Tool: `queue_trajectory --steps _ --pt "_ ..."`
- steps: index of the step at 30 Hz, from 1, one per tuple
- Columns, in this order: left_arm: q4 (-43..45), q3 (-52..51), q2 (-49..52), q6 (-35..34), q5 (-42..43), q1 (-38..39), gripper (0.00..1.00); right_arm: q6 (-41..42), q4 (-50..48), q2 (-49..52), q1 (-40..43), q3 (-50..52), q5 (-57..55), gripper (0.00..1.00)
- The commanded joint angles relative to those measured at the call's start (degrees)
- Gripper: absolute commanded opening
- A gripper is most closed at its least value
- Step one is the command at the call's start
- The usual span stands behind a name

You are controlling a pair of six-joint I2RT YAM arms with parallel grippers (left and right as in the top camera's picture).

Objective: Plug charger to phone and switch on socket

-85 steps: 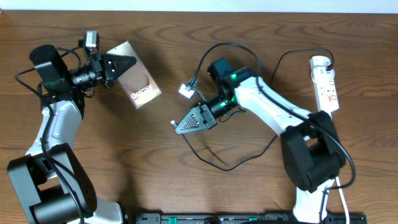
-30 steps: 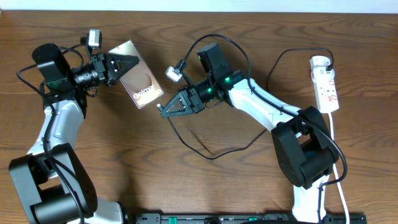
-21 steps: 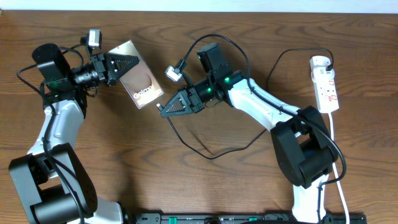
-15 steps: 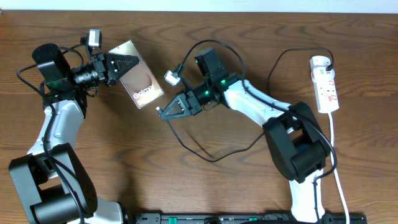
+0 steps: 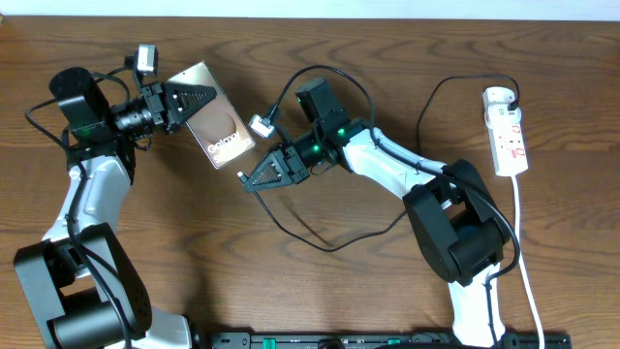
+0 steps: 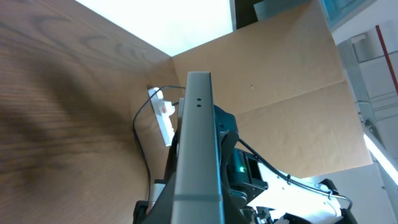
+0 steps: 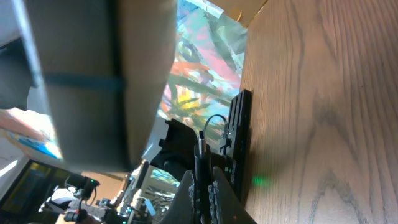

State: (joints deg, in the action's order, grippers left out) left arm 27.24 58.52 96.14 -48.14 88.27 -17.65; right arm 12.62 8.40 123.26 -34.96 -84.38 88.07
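The phone (image 5: pixel 225 136) is held tilted above the table at the upper left, my left gripper (image 5: pixel 199 100) shut on its upper end. In the left wrist view the phone (image 6: pixel 198 143) shows edge-on between the jaws. My right gripper (image 5: pixel 254 177) is shut on the charger, whose small black plug (image 5: pixel 241 175) sticks out just below the phone's lower corner, a small gap between them. In the right wrist view the plug (image 7: pixel 201 155) stands up between the fingers (image 7: pixel 224 202), with the phone's blurred edge (image 7: pixel 81 81) close above. The white socket (image 5: pixel 506 131) lies at the far right.
The charger's black cable (image 5: pixel 320 242) loops across the table's middle and runs back up to the socket. A small white camera sits by the right wrist. The socket's white cord (image 5: pixel 523 252) runs down the right side.
My right gripper has carried the plug left, closing in on the phone's lower corner. The left gripper and phone have stayed still.
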Motion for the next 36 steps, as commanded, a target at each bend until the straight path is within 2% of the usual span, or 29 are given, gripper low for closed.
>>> queue_trajectory --steps 1,11,21,29,36 --pt "0.52 1.27 -0.63 1.86 1.77 0.07 0.08 -0.46 -0.09 -0.24 -0.22 -0.13 1.44 0.01" --pt "0.52 1.29 -0.63 2.51 1.79 0.04 0.08 4.59 -5.14 -0.24 0.46 -0.13 1.44 0.01" --pt "0.52 1.29 -0.63 2.69 1.79 0.07 0.07 5.53 -6.29 -0.24 1.18 -0.13 1.44 0.01" --pt "0.50 1.29 -0.63 2.71 1.79 0.07 0.07 10.75 -11.91 -0.24 1.53 -0.13 1.44 0.01" --pt "0.52 1.29 -0.63 2.71 1.79 0.07 0.07 11.19 -12.52 -0.24 1.53 -0.13 1.44 0.01"
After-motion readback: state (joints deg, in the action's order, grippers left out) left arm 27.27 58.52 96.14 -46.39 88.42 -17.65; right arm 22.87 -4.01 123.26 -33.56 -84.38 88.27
